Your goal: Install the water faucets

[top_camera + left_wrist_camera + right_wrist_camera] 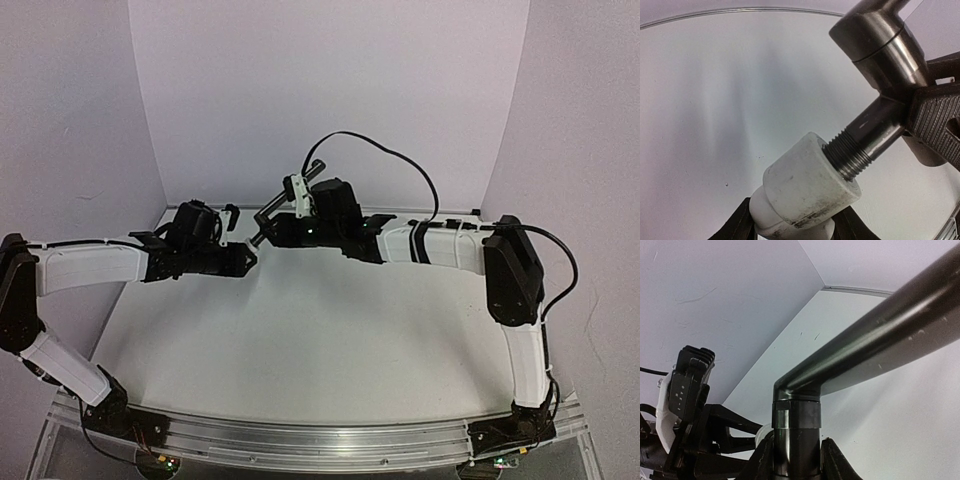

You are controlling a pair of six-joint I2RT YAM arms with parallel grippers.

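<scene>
My left gripper (pixel 795 226) is shut on the white plastic fitting (pixel 805 187), which tilts up to the right between the black fingers. The dark metal faucet (pixel 880 60) has its threaded end (pixel 850 156) seated in the fitting's open mouth. My right gripper (pixel 797 460) is shut on the faucet's upright body (pixel 795 425), and the long spout (pixel 880 340) runs off to the upper right. In the top view both grippers, left (pixel 243 258) and right (pixel 268 232), meet above the table's far middle. There the faucet (pixel 270 208) slants up to the right.
The white table (pixel 300 340) is walled by pale panels at the back and sides. A black cable (pixel 400 160) loops above the right arm. The left arm's wrist camera housing (pixel 687 385) shows close at the left of the right wrist view.
</scene>
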